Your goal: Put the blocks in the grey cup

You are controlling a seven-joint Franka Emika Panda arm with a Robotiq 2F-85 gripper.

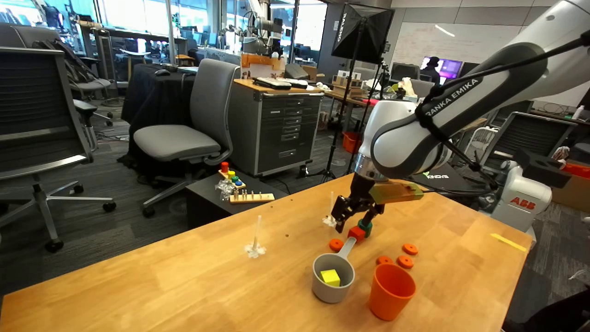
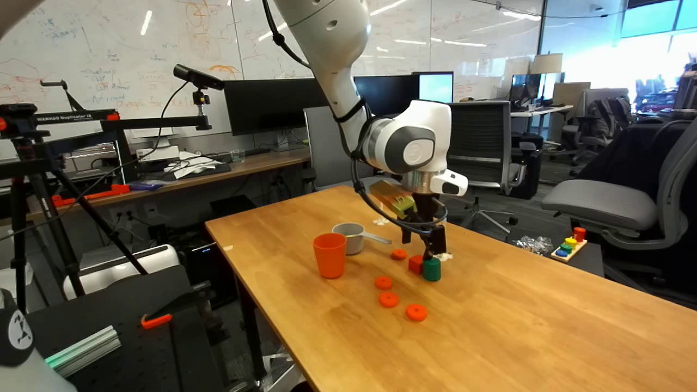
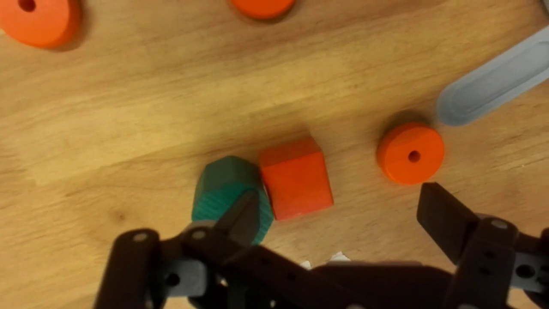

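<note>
The grey cup (image 1: pixel 333 294) stands upright with a yellow block (image 1: pixel 330 277) inside; it also shows in an exterior view (image 2: pixel 355 244), and its handle (image 3: pixel 493 81) shows in the wrist view. A red block (image 3: pixel 300 184) and a green block (image 3: pixel 229 176) stand side by side, touching, beyond the handle's tip. Several orange disc blocks lie around, one (image 3: pixel 411 154) near the handle tip. My gripper (image 3: pixel 339 201) is open and empty, low over the table. One finger overlaps the green block's top in the wrist view; contact cannot be told. The other finger is near the orange disc.
The taller orange-red cup (image 1: pixel 391 295) stands beside the grey cup. Four orange discs (image 2: pixel 388 299) lie spread on the table (image 2: pixel 490 326). Two thin upright pegs (image 1: pixel 256 235) are taped to the table near its edge. Yellow tape (image 1: pixel 508 242) lies near a corner.
</note>
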